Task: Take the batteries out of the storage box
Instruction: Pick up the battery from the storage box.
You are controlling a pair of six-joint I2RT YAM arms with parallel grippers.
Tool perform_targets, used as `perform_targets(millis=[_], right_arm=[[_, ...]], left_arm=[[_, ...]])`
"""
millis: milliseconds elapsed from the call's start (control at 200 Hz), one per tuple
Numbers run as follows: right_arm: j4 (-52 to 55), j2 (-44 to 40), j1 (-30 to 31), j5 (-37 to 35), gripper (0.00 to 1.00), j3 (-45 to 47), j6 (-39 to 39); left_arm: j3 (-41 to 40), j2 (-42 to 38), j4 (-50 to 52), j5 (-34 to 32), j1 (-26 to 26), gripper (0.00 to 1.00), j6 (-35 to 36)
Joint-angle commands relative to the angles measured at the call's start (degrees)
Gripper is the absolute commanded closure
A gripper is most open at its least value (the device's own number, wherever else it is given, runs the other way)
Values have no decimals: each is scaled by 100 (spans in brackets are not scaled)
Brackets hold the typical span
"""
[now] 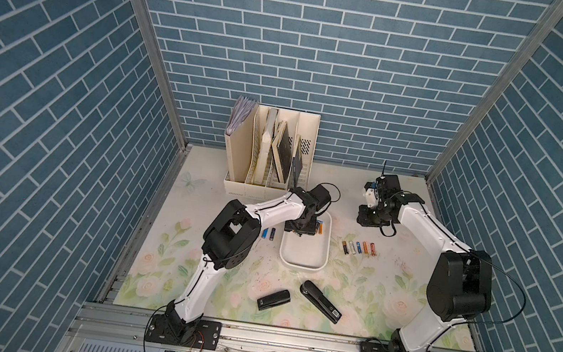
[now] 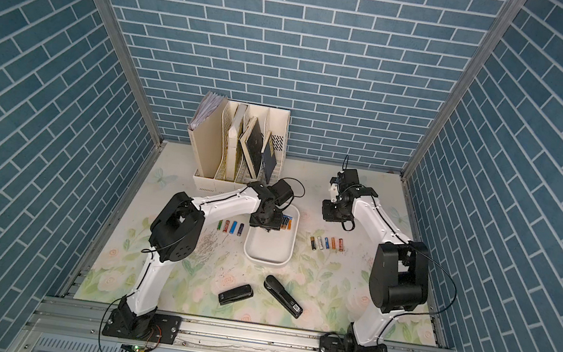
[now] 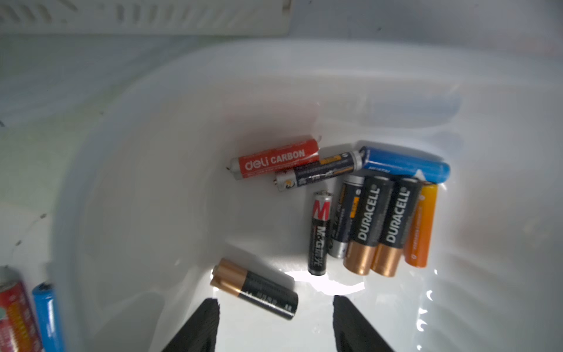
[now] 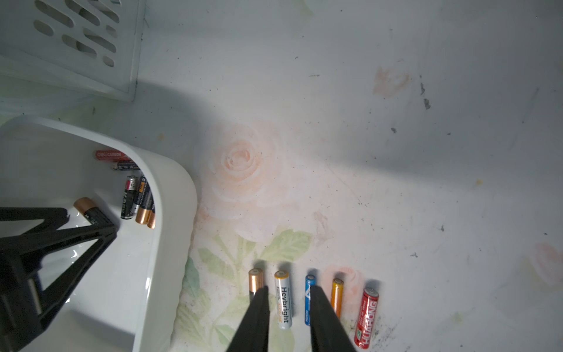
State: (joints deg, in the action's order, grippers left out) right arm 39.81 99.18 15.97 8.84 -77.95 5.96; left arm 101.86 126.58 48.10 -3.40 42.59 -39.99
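- Batteries (image 3: 370, 219) bunch in the far right corner of the storage box (image 1: 302, 258) on the worktop (image 1: 367, 301).
- My left hand (image 3: 275, 300) is inside it, spread apart, empty.
- My right hand (image 4: 289, 287), narrowly apart, holds nothing.

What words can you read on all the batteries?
"deli CARBON": slim red battery in the white plastic storage box.
"DURACELL": two black-and-copper batteries there.
"M&G": slim black-and-red battery there.
"Heybright": white battery on the flowered table.
"HUAHONG": red battery on that table.
Too blurred: print on the blue battery, orange battery and navy battery in the box.
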Motion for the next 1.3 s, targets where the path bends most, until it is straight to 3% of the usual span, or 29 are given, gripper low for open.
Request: perform_targets(millis=[0, 505, 1295], right_arm=[[-52, 21, -32, 163, 73, 25, -136], [-39, 38, -103, 220, 73, 6, -209], [79, 14, -105, 84, 73, -44, -165]], left_arm=[[337, 198, 257, -12, 20, 37, -79], [527, 444, 350, 28, 13, 61, -19], [510, 549, 607, -211, 21, 74, 354]])
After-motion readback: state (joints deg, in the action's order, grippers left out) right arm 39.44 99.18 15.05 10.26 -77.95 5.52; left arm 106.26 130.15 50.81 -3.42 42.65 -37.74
